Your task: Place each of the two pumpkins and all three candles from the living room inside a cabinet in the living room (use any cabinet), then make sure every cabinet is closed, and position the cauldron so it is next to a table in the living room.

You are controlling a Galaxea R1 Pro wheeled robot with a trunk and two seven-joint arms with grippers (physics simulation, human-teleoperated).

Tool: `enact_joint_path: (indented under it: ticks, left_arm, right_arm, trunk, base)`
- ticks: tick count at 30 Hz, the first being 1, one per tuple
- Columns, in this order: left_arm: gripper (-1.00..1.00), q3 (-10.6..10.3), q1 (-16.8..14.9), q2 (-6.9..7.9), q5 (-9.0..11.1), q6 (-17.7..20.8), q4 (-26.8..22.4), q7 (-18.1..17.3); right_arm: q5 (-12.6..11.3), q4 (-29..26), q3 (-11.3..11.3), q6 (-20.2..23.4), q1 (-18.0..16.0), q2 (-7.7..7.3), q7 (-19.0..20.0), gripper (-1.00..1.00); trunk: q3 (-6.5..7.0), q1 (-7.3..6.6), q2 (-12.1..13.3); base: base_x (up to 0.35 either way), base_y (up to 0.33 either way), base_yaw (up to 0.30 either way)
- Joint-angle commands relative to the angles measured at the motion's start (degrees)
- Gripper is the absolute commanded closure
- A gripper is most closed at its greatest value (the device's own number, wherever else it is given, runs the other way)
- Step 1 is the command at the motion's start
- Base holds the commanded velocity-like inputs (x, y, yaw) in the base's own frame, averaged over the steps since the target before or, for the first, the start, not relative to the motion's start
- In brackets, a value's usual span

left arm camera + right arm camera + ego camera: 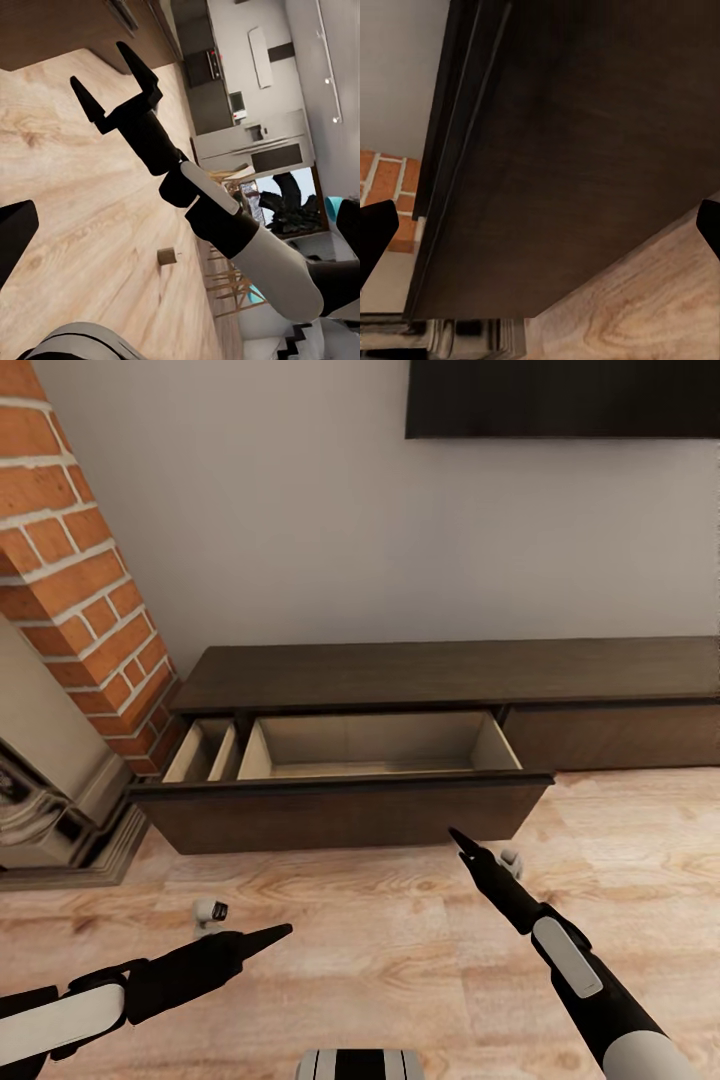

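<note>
Drawer open on the cabinet (pixel 440 690), nothing visible inside. My right hand (pixel 462 842), fingers apart, hangs before its front; left hand's (pixel 275 933) spread wide. I'd push squarely, mid-front.

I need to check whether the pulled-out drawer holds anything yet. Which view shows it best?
The head view: the open drawer shows its pale inside, bare. The right wrist view gives just its dark front; the left wrist view, a corner.
</note>
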Motion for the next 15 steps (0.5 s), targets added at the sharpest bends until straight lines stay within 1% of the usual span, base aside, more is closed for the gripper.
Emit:
enact_joint_path:
  ticks: [1, 7, 9, 10, 11, 12, 15]
  left_arm:
    - [-1.00, -0.4, -0.2, -0.02, 0.4, -0.5, 0.0, -0.1]
    - [-1.00, -0.3, -0.2, -0.11, 0.6, -0.2, 0.1, 0.0]
    - [-1.00, 0.0, -0.2, -0.36, 0.9, 3.3, 1.7, 0.0]
    - [-1.00, 0.1, -0.2, -0.56, 1.0, 3.9, 2.0, 0.0]
    - [-1.00, 0.3, -0.2, -1.02, 1.2, 5.0, 2.9, 0.0]
    - [-1.00, 1.1, -0.2, -1.86, 1.5, 6.3, 4.2, -0.1]
    - [-1.00, 1.8, -0.2, -2.51, 1.7, 7.1, 5.0, -0.2]
  right_arm:
    - [-0.6, 0.0, 0.1, 0.2, 0.0, -0.04, 0.0, -1.00]
    - [-0.7, 0.3, 0.1, 0.4, 0.0, 0.04, -0.1, -1.00]
    - [-0.7, 0.3, 0.1, 0.3, 0.0, 0.13, -0.1, -1.00]
    - [-0.7, 0.4, 0.1, 0.3, 0.0, 0.12, -0.1, -1.00]
    - [-0.7, 0.4, 0.1, 0.4, 0.0, 0.11, 0.0, -1.00]
    - [-0.7, 0.4, 0.1, 0.5, 0.0, 0.05, 0.1, -1.00]
    - [-0.6, 0.6, 0.0, 0.5, 0.0, -0.15, 0.3, -1.00]
  trunk:
    - [0.18, -0.03, 0.0]
    - [1.51, -0.19, 0.1]
    - [1.96, -0.24, 0.1]
    - [2.18, -0.27, 0.1]
    - [2.40, -0.29, 0.1]
    - [2.62, -0.32, 0.1]
    - [3.29, -0.39, 0.2]
  base:
    - [0.000, 0.000, 0.000]
    - [0.000, 0.000, 0.000]
    - [0.000, 0.000, 0.000]
    - [0.000, 0.000, 0.000]
    - [0.000, 0.000, 0.000]
    - [-0.035, 0.000, 0.000]
    - [-0.214, 0.000, 0.000]
